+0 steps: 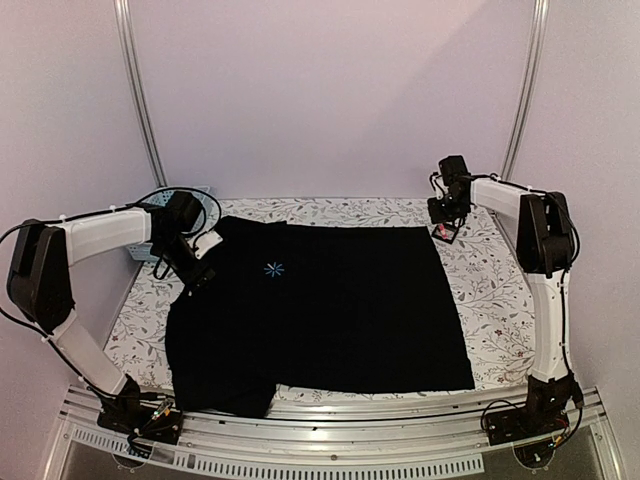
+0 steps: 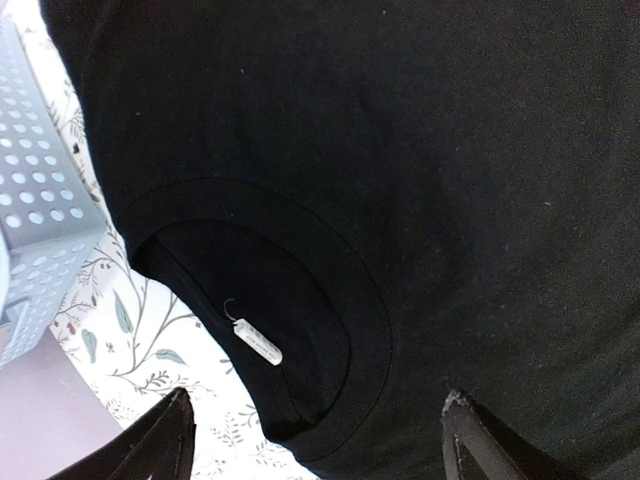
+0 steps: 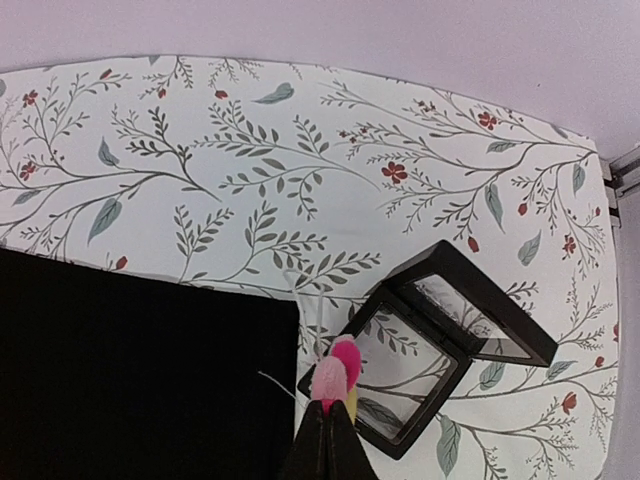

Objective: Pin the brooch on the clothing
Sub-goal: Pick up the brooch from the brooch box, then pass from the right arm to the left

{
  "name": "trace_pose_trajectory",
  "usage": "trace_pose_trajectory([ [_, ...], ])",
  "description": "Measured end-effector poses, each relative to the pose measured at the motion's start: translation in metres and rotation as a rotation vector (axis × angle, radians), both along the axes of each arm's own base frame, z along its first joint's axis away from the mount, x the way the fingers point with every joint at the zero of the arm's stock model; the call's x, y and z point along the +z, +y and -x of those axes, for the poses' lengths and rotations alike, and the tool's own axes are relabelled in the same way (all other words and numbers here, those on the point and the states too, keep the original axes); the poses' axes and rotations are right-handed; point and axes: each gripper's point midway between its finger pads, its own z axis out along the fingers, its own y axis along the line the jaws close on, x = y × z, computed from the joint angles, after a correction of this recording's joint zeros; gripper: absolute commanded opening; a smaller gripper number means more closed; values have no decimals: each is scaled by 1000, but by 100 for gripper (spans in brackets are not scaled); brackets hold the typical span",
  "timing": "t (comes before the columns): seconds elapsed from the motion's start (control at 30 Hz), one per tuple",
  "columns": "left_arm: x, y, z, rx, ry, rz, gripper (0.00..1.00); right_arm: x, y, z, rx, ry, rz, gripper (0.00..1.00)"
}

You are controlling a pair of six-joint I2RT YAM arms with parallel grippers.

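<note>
The clothing (image 1: 330, 310) is a black short-sleeved shirt lying flat on the table, with a small light-blue star emblem (image 1: 274, 268) on the chest. My right gripper (image 3: 330, 415) is shut on the brooch (image 3: 338, 375). Its pink petals and a bit of yellow stick out past the fingertips, just above the shirt's far right corner (image 3: 140, 370). In the top view that gripper (image 1: 445, 232) hangs at the back right. My left gripper (image 2: 318, 400) is open over the shirt's collar (image 2: 350, 330), holding nothing. A small white tag (image 2: 258, 340) lies inside the neck opening.
An open black display box (image 3: 440, 340) with clear windows lies on the floral tablecloth (image 3: 250, 170), right beside the held brooch. A light-blue perforated basket (image 2: 35, 200) stands at the table's back left, close to the left arm.
</note>
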Motion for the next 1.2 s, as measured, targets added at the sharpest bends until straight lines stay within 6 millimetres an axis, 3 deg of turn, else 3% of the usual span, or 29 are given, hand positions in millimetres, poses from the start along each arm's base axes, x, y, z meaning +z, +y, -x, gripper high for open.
trace_pose_trajectory([
  [0.1,0,0,0,0,1,0,85,24,0,1,1,-42,-10,0],
  [0.23,0,0,1,-1,5,-1,85,37,6,5,27,-52,-41,0],
  [0.4,3,-5,6,-28,33,22,84,50,38,37,163,-18,-136,0],
  [0.47,11,-12,5,-56,35,49,84,67,64,58,260,-15,-182,0],
  [0.57,41,-27,0,-120,2,119,83,110,111,93,432,-51,-261,0],
  [0.63,68,-38,-3,-169,-43,171,83,152,146,124,573,-98,-326,0],
  [0.7,102,-51,1,-241,-97,235,85,180,186,158,706,-125,-368,0],
  [0.8,154,-72,25,-387,-165,315,86,216,237,219,907,-147,-429,0],
  [0.9,203,-96,56,-521,-199,391,93,235,282,275,1082,-126,-483,0],
  [0.97,221,-110,78,-595,-211,430,99,237,302,306,1170,-98,-515,0],
  [1.1,229,-143,125,-737,-227,493,100,238,327,356,1300,-31,-563,0],
  [1.2,234,-169,152,-830,-273,555,100,246,333,375,1350,-11,-583,0],
])
